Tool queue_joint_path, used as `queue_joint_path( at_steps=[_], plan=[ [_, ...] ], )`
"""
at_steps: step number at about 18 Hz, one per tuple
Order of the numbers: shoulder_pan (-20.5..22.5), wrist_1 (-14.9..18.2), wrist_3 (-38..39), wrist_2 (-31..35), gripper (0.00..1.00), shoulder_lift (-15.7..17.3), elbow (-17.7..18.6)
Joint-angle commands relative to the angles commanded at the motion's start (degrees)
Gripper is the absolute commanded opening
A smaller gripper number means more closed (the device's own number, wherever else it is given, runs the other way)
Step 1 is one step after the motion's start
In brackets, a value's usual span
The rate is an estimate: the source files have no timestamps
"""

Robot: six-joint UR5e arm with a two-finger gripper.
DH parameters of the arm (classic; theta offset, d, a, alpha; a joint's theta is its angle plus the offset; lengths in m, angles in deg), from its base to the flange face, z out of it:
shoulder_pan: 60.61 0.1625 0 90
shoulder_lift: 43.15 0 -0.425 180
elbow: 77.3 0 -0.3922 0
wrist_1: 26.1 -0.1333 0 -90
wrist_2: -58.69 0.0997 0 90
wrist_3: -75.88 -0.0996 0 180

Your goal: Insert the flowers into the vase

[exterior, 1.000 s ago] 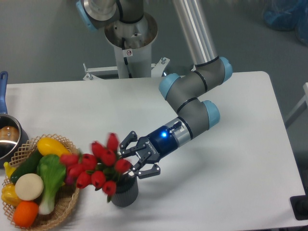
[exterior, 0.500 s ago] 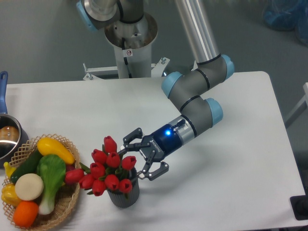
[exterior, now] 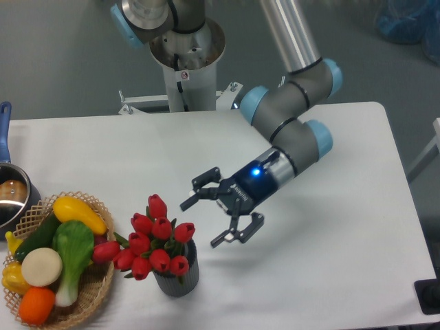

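The gripper (exterior: 212, 222) hangs with its jaws spread wide and nothing between them, just right of the flowers (exterior: 152, 242), which stand in the vase (exterior: 179, 276) near the front edge of the white table (exterior: 330, 261). Bare tabletop lies to the right of the arm and behind the bunch, while on the left the wicker basket (exterior: 82, 306) of toy vegetables sits close beside the flowers and the metal pot (exterior: 12, 196) meets the left edge. White lettering on the gripper's dark body is probably a maker's name, too small to read.
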Motion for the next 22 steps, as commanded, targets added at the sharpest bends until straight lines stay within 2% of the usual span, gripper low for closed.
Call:
queue_joint_path(
  at_steps=[4, 7, 9, 11, 15, 19, 22],
  plan=[
    [2.9, 0.1, 0.0, 10.1, 1.0, 5.3, 1.1],
    [3.4, 0.3, 0.8, 12.1, 1.0, 8.7, 1.1],
    [4.4, 0.4, 2.0, 19.3, 1.0, 11.7, 1.2],
    [6.2, 0.3, 4.1, 27.7, 1.0, 13.1, 0.8],
    [8.7, 0.7, 5.2, 38.8, 1.0, 19.5, 1.2],
    [8.6, 1.4, 4.6, 51.1, 1.0, 23.3, 1.8],
    [9.0, 2.2, 4.0, 56.6, 1.0, 25.3, 1.8]
  ],
)
